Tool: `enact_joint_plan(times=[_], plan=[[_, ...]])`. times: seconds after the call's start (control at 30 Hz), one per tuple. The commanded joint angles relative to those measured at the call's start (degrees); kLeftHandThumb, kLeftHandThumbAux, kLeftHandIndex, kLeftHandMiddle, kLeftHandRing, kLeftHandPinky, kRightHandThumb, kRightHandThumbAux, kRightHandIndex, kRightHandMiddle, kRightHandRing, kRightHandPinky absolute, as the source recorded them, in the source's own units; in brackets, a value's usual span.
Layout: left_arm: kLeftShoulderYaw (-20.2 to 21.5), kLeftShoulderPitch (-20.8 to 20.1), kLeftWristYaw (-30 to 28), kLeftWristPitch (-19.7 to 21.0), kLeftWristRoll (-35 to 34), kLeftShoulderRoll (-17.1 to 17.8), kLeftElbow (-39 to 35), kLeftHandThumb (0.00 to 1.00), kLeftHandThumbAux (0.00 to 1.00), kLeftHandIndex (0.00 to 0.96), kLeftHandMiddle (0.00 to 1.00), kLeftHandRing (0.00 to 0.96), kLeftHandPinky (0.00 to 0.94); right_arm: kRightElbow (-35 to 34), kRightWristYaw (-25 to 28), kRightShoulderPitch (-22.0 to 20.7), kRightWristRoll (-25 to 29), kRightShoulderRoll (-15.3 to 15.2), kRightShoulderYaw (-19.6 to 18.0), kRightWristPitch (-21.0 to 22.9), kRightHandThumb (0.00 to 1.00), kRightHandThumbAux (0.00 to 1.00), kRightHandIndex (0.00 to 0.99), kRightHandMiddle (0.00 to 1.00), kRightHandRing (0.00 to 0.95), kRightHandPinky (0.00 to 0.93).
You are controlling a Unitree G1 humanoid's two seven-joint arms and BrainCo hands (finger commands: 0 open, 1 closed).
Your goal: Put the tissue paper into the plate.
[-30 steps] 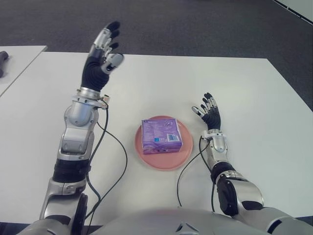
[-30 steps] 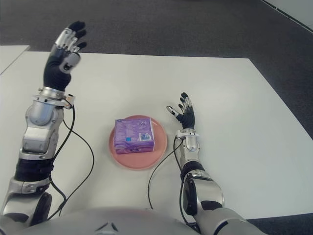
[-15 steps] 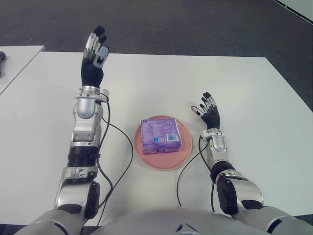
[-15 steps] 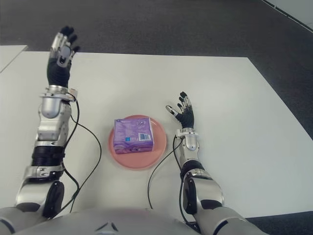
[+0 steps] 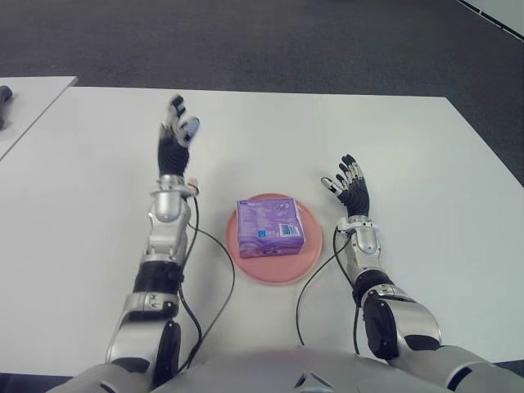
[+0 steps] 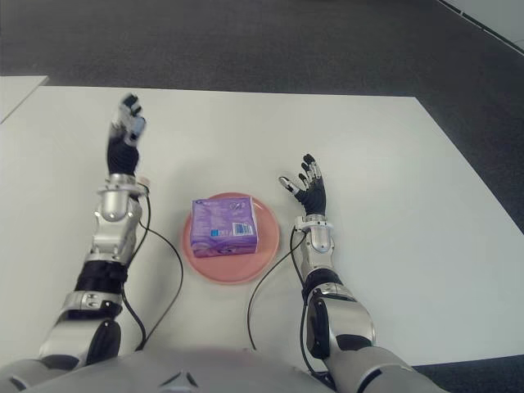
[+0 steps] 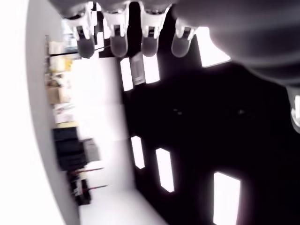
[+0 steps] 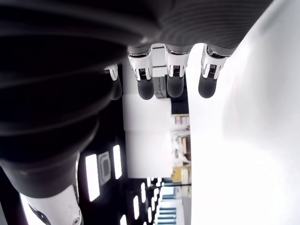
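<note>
A purple tissue packet (image 5: 270,228) lies flat in the pink plate (image 5: 248,267) on the white table (image 5: 262,139), in front of my body. My left hand (image 5: 177,141) is left of the plate, fingers straight and spread, holding nothing. To the right of the plate my right hand (image 5: 349,187) points its spread fingers away from me, also holding nothing. Both wrist views show straight fingertips (image 7: 119,46) and the room and its ceiling beyond them.
Black cables (image 5: 214,286) run across the table on both sides of the plate. A second white table (image 5: 24,102) stands at the far left with a dark object (image 5: 5,98) at its edge. Dark carpet (image 5: 286,41) lies beyond the table.
My left arm has come down and drawn in toward the plate, the hand now lower and nearer my body. The right hand, plate and tissue packet stay where they were.
</note>
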Motion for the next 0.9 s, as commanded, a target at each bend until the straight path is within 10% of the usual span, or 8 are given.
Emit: enact_joint_plan(times=[0.03,0.5,0.9], plan=[[-1.3,3.37,0.5,1.88,0.88,-1.25,1.4,0.0,0.376,0.0,0.0,0.0,0.0,1.59,-0.19,2.53,0.23,0.8,0.04,1.86,0.08,0.783,0.006,0.0,0.0,0.018],[-6.3,10.58,0.31,-0.68,3.89,-3.35,5.78,0.0,0.424,0.0,0.0,0.0,0.0,1.25,-0.31,2.71,0.17,0.91,0.15,1.81,0.08,0.783,0.006,0.0,0.0,0.018],[-4.62,6.1,-4.57,-12.88,-0.08,-1.68,25.45,0.0,0.441,0.0,0.0,0.0,0.0,1.26,-0.52,2.65,0.06,1.05,0.25,1.88,0.08,0.783,0.006,0.0,0.0,0.018]])
